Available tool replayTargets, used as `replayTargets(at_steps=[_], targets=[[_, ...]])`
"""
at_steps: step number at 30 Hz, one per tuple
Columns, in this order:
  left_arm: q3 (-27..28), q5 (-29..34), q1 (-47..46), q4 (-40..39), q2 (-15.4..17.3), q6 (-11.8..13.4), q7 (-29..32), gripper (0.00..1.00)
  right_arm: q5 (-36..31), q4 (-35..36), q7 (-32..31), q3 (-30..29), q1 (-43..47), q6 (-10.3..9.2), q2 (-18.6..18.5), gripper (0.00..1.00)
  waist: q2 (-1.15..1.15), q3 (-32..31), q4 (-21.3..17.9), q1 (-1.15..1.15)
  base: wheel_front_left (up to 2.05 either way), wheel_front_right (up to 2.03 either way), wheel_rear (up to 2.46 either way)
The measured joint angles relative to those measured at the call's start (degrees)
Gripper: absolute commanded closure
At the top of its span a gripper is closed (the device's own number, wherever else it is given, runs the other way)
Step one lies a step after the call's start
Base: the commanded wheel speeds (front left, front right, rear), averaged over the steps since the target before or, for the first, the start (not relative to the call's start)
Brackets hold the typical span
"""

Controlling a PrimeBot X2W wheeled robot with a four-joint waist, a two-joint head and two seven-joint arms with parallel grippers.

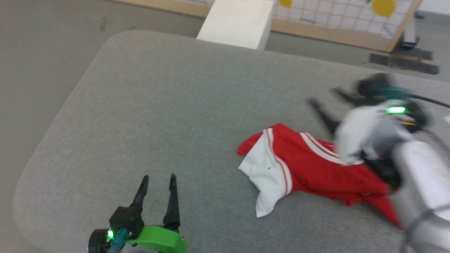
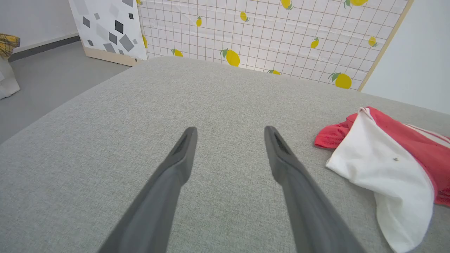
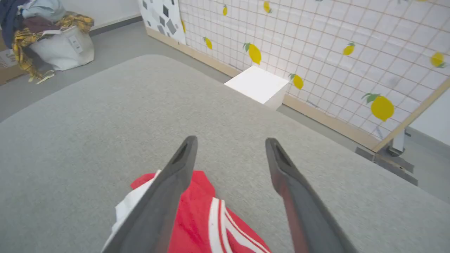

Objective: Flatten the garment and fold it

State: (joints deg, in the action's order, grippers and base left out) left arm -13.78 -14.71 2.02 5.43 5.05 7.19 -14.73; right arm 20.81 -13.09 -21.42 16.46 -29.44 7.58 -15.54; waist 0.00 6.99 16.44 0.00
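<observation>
The garment [image 1: 309, 165], red with a white sleeve and red-white striped trim, lies crumpled on the grey padded table [image 1: 182, 116], right of centre. Its white sleeve [image 2: 383, 172] shows at the right edge of the left wrist view, and its red cloth [image 3: 197, 218] lies under my right fingers. My right gripper [image 1: 325, 98] hovers open above the garment's far right part, blurred, with nothing between its fingers. My left gripper [image 1: 158, 182] stands open over bare table at the lower left, well left of the garment. The chest lettering is hidden.
A white box [image 1: 239, 21] stands on the floor beyond the table's far edge. Behind it is a lemon-print grid panel [image 3: 334, 45] on a wooden frame. A pile of clothes in a white bag [image 3: 45, 38] sits on the floor at far left.
</observation>
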Motion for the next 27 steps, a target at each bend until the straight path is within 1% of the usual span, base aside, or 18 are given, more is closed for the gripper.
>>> replayTargets(at_steps=[1,3,4,6,8,9,11,12,14,15,18,20,21,22,23,25,27], targets=[[0.2,0.0,0.4,-0.3,0.4,0.0,0.0,0.00,-1.0,1.9,0.5,-2.5,1.5,0.00,-0.9,0.00,0.00,-0.4,-0.6,0.00,0.00,0.00,0.00],[0.4,0.0,1.0,-1.0,0.9,0.2,0.0,0.00,-4.0,7.1,1.4,-9.5,6.6,0.00,-2.2,0.00,0.00,-1.1,-2.2,0.00,0.00,0.00,0.00],[0.5,0.0,1.3,-1.6,1.1,0.4,0.0,0.00,-5.5,9.8,1.8,-13.0,9.7,0.00,-2.1,0.00,0.00,-1.4,-3.0,0.00,0.00,0.00,0.00],[0.9,0.1,1.6,-2.8,1.3,0.6,0.0,0.00,-8.4,14.8,2.4,-18.7,15.9,0.00,-0.9,0.00,0.00,-1.8,-4.5,0.00,0.00,0.00,0.00],[1.4,0.2,2.0,-4.0,1.6,1.0,0.0,0.00,-11.6,20.4,3.3,-24.6,22.9,0.00,2.5,0.00,0.00,-2.0,-6.2,0.00,0.00,0.00,0.00],[1.6,0.2,2.3,-4.3,1.7,1.0,0.0,0.00,-12.8,22.2,3.9,-26.3,25.6,0.00,4.1,0.00,0.00,-2.0,-6.8,0.00,0.00,0.00,0.00],[2.0,0.3,3.1,-5.0,1.8,1.5,0.0,0.00,-14.9,25.9,6.0,-30.7,31.9,0.00,9.0,0.00,0.00,-2.0,-8.3,0.00,0.00,0.00,0.00],[2.0,0.5,3.7,-5.2,1.9,1.6,0.0,0.00,-15.6,27.1,7.2,-32.3,34.9,0.00,10.8,0.00,0.00,-2.0,-9.0,0.00,0.00,0.00,0.00],[2.1,0.9,4.9,-5.4,1.9,1.8,0.0,0.00,-15.8,28.0,9.6,-35.4,39.0,0.00,12.6,0.00,0.00,-1.9,-10.2,0.00,0.00,0.00,0.00],[2.1,1.1,5.5,-5.5,1.9,2.0,0.0,0.00,-15.8,28.1,10.8,-36.9,40.9,0.00,12.7,0.00,0.00,-1.8,-10.8,0.00,0.00,0.00,0.00],[2.0,1.3,6.1,-5.9,1.9,2.0,0.0,0.00,-10.5,26.0,13.1,-39.1,43.9,-0.01,12.6,0.00,0.00,-1.4,-12.2,0.00,0.00,0.00,0.00],[1.6,1.4,5.8,-6.3,2.1,1.8,0.5,0.00,-9.6,25.5,14.2,-38.8,44.3,0.00,12.6,0.00,0.00,-1.0,-12.8,0.00,0.00,0.00,0.00],[1.2,1.5,5.2,-6.3,2.4,1.3,1.7,0.00,-9.7,25.6,14.5,-38.6,44.3,0.00,12.7,0.00,0.00,-0.6,-12.9,0.00,0.00,0.00,0.00],[0.7,1.5,4.4,-6.4,2.7,0.7,3.4,0.00,-9.9,25.9,14.9,-38.4,44.0,0.00,12.7,0.00,0.00,-0.2,-13.1,0.00,0.00,0.00,0.00],[-1.6,0.3,0.9,-6.2,3.1,-1.9,11.3,0.00,-10.7,27.0,14.9,-38.2,42.1,0.00,12.7,0.00,0.00,1.2,-13.2,0.00,0.00,0.00,0.00],[-3.1,-1.1,-1.1,-6.4,3.0,-3.5,15.5,0.00,-11.0,27.6,14.9,-38.0,40.7,0.00,12.6,0.00,0.00,2.1,-13.2,0.00,0.00,0.00,0.00],[-4.4,-1.9,-3.0,-6.5,2.6,-4.5,18.4,0.00,-11.2,28.1,14.3,-37.7,39.9,0.00,12.6,0.00,0.00,3.1,-13.1,0.00,0.00,0.00,0.00]])
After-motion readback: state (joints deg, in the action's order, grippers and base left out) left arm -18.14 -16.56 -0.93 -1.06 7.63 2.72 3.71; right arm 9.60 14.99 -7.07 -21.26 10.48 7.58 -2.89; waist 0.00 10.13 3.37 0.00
